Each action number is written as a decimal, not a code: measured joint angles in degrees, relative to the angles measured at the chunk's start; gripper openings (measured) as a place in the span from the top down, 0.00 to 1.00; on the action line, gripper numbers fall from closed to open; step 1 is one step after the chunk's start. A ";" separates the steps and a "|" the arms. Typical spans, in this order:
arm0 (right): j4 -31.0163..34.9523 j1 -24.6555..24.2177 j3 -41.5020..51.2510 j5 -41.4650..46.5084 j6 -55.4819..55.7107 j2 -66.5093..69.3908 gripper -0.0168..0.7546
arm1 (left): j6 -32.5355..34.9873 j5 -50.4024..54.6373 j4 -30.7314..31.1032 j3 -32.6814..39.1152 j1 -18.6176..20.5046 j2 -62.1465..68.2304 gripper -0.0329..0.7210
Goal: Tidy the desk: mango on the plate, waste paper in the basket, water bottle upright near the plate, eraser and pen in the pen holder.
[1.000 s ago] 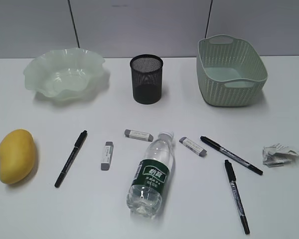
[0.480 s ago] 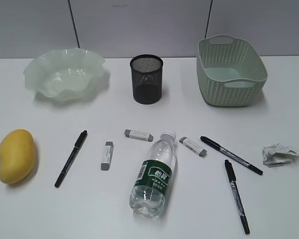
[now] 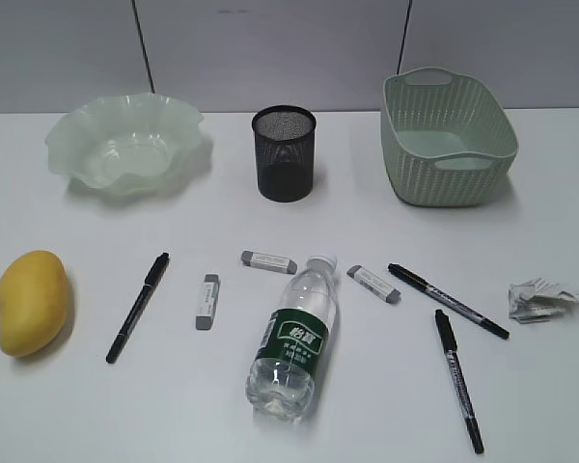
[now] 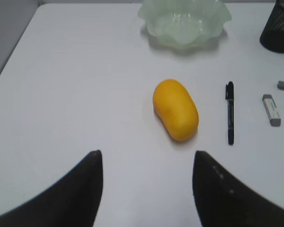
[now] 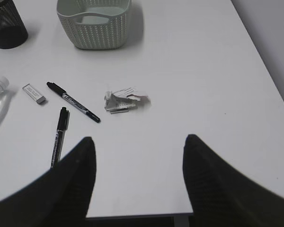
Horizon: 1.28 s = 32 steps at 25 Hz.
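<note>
Mango lies on desk, untouched.

- The desk was white and flat.
- At the back stood plate, pen holder, basket.
- In front lay mango, water bottle on its side, waste paper, three pens and three erasers.

water bottle dark green label, white print too small to read
</note>
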 joint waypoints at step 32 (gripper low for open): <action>-0.05 0.00 0.00 0.00 0.00 0.00 0.37 | 0.12 -1.47 -8.89 -14.66 -0.05 46.84 0.30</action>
